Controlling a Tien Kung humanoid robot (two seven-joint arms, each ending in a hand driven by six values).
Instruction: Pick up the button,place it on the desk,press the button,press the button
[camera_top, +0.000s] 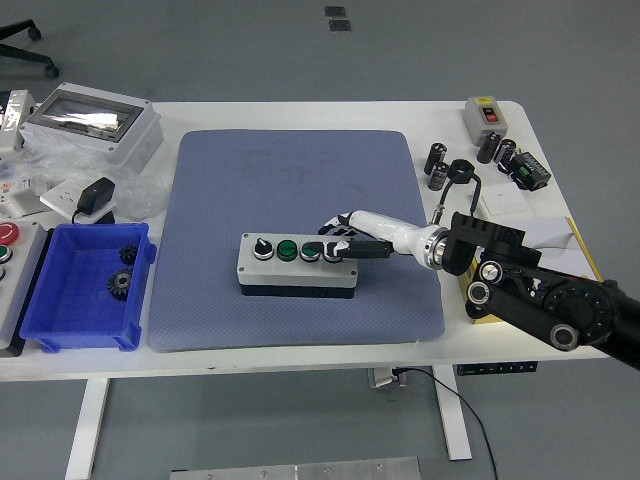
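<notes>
On the mat: grey rectangular push-button control box (298, 264) sits flat near the middle of the blue-grey textured mat (290, 180), long side roughly parallel to the table's near edge.
Box top: a black selector knob (262, 247) at the left end, then two green round buttons (288, 248), then a darker one at the right end (partly hidden under the fingers, colour unclear).
Right hand: white-and-black five-fingered right hand (345, 240) reaches in from the right; one black finger (358, 251) is stretched out flat across the box's right end, the rest loosely folded behind; it grips nothing.
Left hand: out of view.
Step in hand: placing, judged from the box just straightened on the mat and the finger still on the button row.
Next move: likely draw back to the right, clear of the box, fingers opening; a sideways shove could slide the box on the mat.
Surroundings: blue plastic bin (60, 300) with black gears at the left.
</notes>
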